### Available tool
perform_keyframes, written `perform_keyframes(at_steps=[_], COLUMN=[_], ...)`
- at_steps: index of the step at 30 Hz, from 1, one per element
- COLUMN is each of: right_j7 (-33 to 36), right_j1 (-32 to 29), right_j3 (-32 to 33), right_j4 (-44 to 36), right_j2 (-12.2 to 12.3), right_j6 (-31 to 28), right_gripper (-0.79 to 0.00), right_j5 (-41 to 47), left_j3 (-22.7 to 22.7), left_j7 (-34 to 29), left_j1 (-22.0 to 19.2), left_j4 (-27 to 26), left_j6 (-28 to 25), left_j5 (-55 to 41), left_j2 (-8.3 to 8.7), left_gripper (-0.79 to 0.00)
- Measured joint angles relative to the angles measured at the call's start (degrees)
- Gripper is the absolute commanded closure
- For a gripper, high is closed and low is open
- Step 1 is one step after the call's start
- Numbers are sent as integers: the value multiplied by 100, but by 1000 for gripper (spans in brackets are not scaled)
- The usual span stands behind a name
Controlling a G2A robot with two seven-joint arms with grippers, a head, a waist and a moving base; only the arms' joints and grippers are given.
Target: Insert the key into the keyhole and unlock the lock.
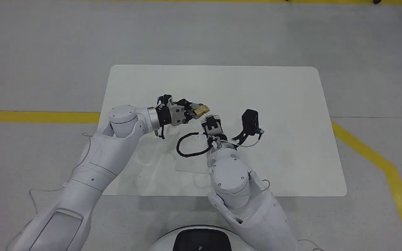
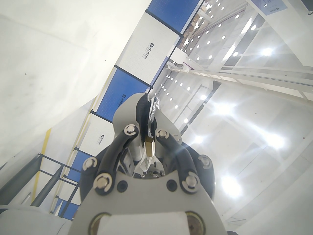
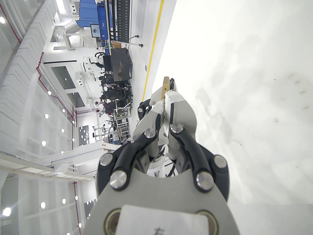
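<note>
Brass padlock [image 1: 200, 110] clamped in left end effector [image 2: 148, 122]; key [image 3: 166, 115] clamped in right end effector [image 3: 167, 97], aimed at padlock just beyond.

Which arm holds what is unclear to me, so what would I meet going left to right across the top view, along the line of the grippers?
The left gripper → lock, clamped in it → right gripper, pinching the key.

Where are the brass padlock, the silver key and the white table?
Brass block-shaped padlock [image 1: 200, 110], top view: its brass body.
Thin silver metal key [image 3: 167, 116], right wrist view: edge between the jaws.
White rectangular table [image 1: 289, 94], top view: bare surface.
</note>
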Motion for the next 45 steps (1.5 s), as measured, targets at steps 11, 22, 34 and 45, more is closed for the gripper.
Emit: perform_keyframes(at_steps=[11,22,34,45], right_j7=[146,313,801,3661], right_j1=[-19,16,-304,-1164], right_j3=[79,180,367,948], right_j4=[84,217,-284,-1263], right_j2=[-128,-244,-259,279], right_j6=[126,226,239,143], right_gripper=[0,0,-785,-785], right_j5=[-146,-288,-522,-1670], left_j3=[-2,-2,-51,-236], left_j7=[-12,-124,-223,95], left_j1=[18,25,2,69], left_j4=[-27,-43,-25,-217], left_j6=[23,16,-76,-438], left_j5=[69,136,194,646], left_j2=[-11,-17,-18,47], left_gripper=[0,0,0,0])
